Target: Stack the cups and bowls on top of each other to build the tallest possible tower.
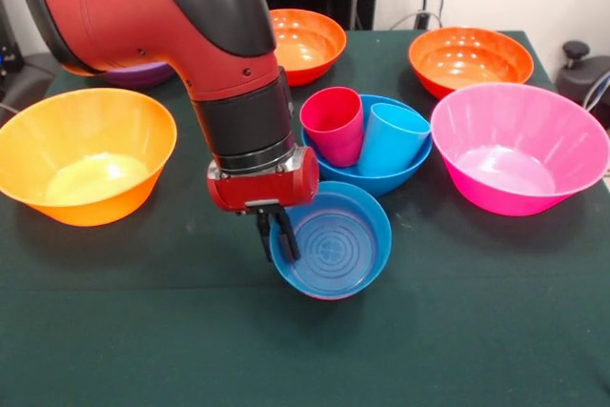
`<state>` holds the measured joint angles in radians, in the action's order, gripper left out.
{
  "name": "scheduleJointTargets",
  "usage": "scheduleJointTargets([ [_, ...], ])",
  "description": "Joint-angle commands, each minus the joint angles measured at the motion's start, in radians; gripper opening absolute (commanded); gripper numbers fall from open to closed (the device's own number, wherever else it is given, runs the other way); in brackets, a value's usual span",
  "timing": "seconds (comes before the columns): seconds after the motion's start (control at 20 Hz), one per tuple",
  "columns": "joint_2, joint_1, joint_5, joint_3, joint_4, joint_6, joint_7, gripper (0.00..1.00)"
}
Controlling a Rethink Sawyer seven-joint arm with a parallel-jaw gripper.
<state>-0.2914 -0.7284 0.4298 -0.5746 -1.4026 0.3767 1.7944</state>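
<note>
The end effector (276,233) pinches the rim of a glossy small blue bowl (334,253), tilted, nested in a red one. Largest: smooth pink bowl (519,148), yellow-orange bowl (84,154). Mid-sized blue bowl (381,176) holds the red cup (333,124) and blue cup (393,138) on the dark green surface (143,331).

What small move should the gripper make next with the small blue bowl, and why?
Probably let it go into the red bowl. The gripper seems shut on the rim of the small blue bowl, which is tilted, with a red bowl nested under it. The mid-sized blue bowl holding the two cups stands right behind, but no more height is needed.
</note>
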Motion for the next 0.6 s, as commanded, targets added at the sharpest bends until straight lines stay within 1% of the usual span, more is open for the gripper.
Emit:
scheduleJointTargets([
  [0.05, -0.004, 0.041, 0.105, 0.012, -0.051, 0.042, -0.12, 0.0],
  [0.1, -0.004, 0.041, 0.108, 0.013, -0.05, 0.044, -0.117, 0.0],
  [0.15, -0.006, 0.042, 0.114, 0.012, -0.048, 0.048, -0.111, 1.0],
  [0.6, -0.008, 0.048, 0.112, 0.02, -0.045, 0.063, -0.091, 1.0],
])
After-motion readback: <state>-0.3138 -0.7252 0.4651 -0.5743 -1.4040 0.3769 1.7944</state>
